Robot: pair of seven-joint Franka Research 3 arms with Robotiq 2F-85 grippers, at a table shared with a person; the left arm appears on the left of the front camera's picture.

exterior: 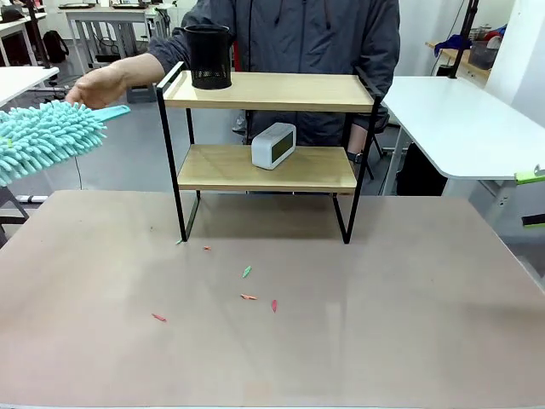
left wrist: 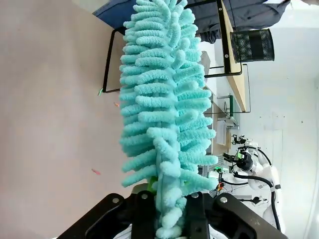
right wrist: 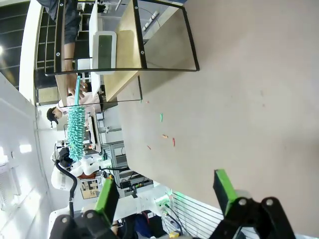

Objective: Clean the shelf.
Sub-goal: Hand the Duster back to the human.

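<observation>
The shelf (exterior: 264,91) stands at the table's far middle, a black frame with two wooden boards. A black mesh cup (exterior: 209,57) sits on its upper board at the left, and a white clock (exterior: 273,145) on the lower board. My left gripper (left wrist: 169,219) is shut on a fluffy teal duster (left wrist: 159,109). The duster (exterior: 43,136) hangs left of the shelf, above the table's edge. A person's hand (exterior: 102,85) rests at its light-blue handle tip. My right gripper (right wrist: 166,194) is open and holds nothing, off the table's right side (exterior: 532,196). The shelf (right wrist: 124,50) also appears in the right wrist view.
Small red and green scraps (exterior: 247,294) lie scattered on the brown table (exterior: 383,324) in front of the shelf. The person stands right behind the shelf. White tables (exterior: 460,119) flank the scene at both sides.
</observation>
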